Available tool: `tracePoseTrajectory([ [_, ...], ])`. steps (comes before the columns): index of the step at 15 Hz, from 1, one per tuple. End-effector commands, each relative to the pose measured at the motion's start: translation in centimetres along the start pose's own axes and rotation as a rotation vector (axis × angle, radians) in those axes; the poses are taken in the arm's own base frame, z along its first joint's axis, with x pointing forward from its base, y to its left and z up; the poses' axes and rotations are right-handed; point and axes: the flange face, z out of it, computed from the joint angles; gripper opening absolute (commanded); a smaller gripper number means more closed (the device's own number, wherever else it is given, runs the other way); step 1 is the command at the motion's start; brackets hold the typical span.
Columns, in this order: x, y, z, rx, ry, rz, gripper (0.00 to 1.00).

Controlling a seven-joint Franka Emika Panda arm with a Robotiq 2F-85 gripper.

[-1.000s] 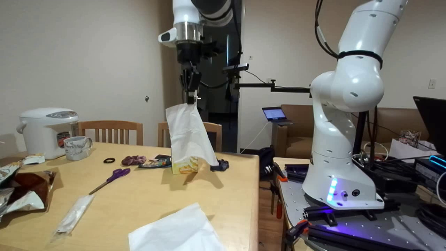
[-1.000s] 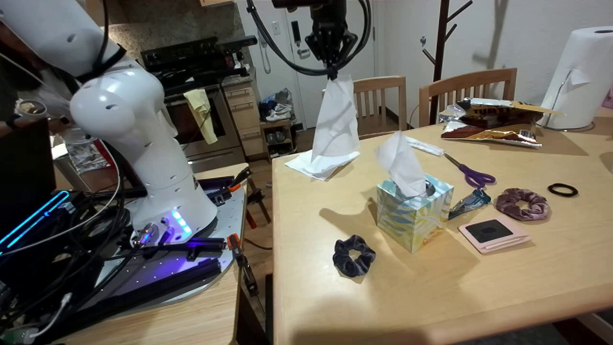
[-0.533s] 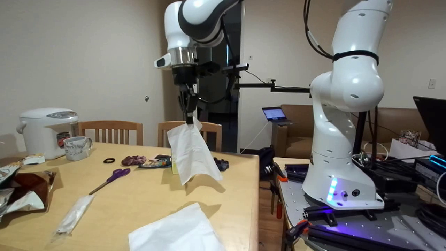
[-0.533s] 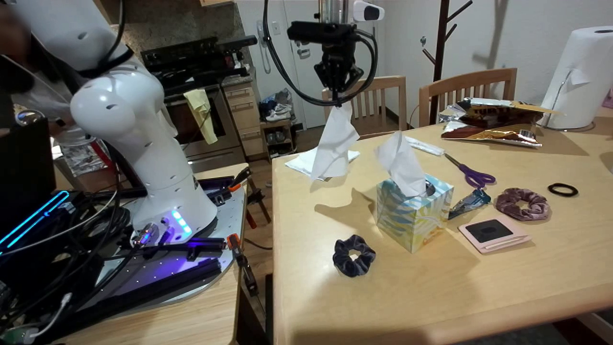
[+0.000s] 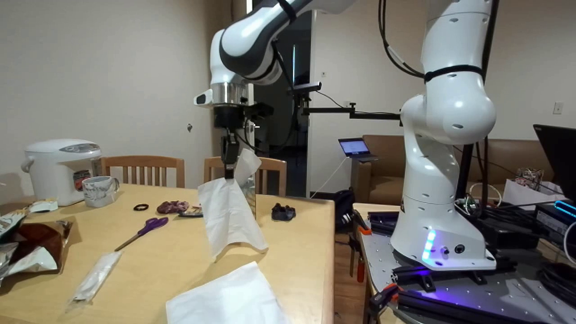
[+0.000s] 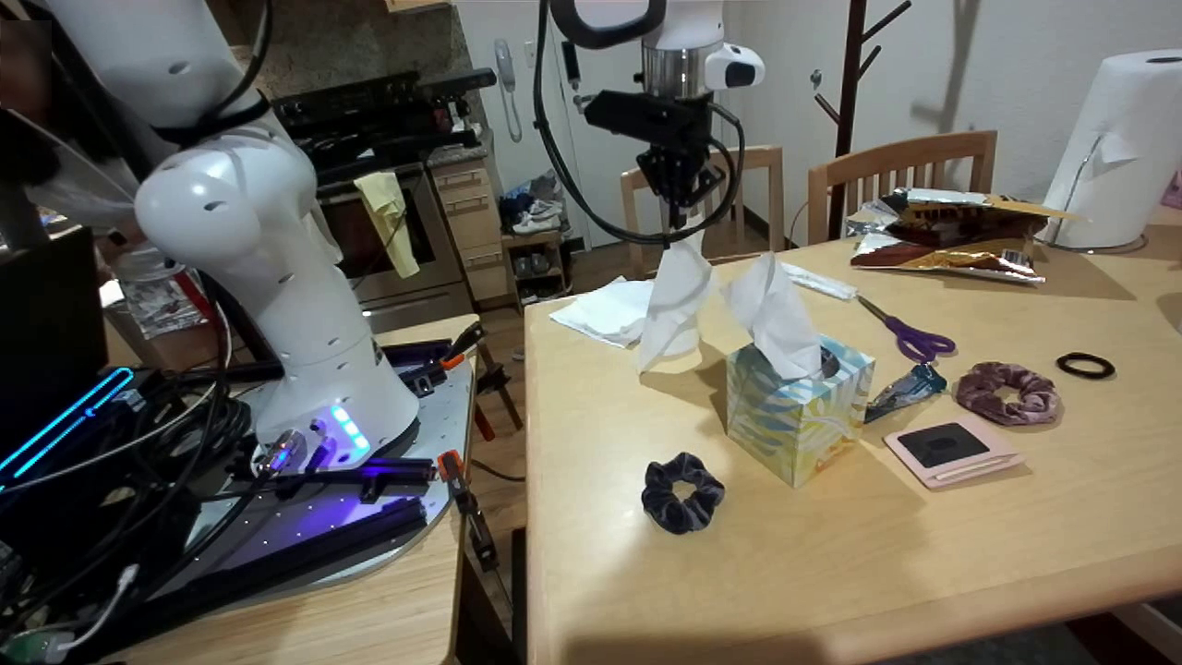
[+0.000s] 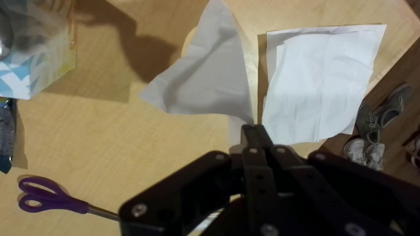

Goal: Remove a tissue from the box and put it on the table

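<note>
My gripper [image 5: 229,174] is shut on the top of the tissue [image 5: 227,220], a limp white sheet that hangs down from the fingertips. In an exterior view the gripper [image 6: 672,242] and tissue [image 6: 672,309] are behind and left of the box [image 6: 794,416]. The tissue's lower edge is close above the table [image 6: 591,443]; I cannot tell whether it touches. The box is patterned blue and yellow, upright, with another white tuft [image 6: 776,319] on top. In an exterior view the tissue partly hides the box. In the wrist view the tissue [image 7: 210,75] spreads out ahead of the closed fingertips.
Other white sheets [image 7: 318,85] lie flat beside the held tissue, near the table's edge. Purple scissors [image 6: 919,342], a dark scrunchie [image 6: 683,494], a mauve scrunchie [image 6: 1007,392] and a pink wallet [image 6: 956,453] lie round the box. A narrow paper sleeve [image 5: 96,276] lies near the scissors.
My gripper has come down with the tissue held in it, and shifted left in an exterior view and slightly right in an exterior view. The box and the other objects have not moved.
</note>
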Motion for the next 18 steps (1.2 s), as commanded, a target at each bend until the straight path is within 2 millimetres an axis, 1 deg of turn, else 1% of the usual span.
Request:
tracePoseTrajectory([
  [1, 1.0, 1.2, 3.5, 0.048, 0.055, 0.049, 0.00],
  [3, 1.6, 1.5, 5.4, 0.072, 0.064, 0.078, 0.00],
  [6, 2.6, 1.9, 7.6, 0.087, 0.038, 0.106, 0.00],
  [9, 3.4, 2.5, 9.1, 0.075, -0.014, 0.128, 0.00],
  [11, 3.6, 3.1, 9.9, 0.070, -0.040, 0.148, 0.00],
  [14, 2.7, 3.9, 11.3, 0.072, -0.062, 0.161, 0.00],
  [18, 1.0, 5.1, 12.9, 0.093, -0.060, 0.198, 0.00],
])
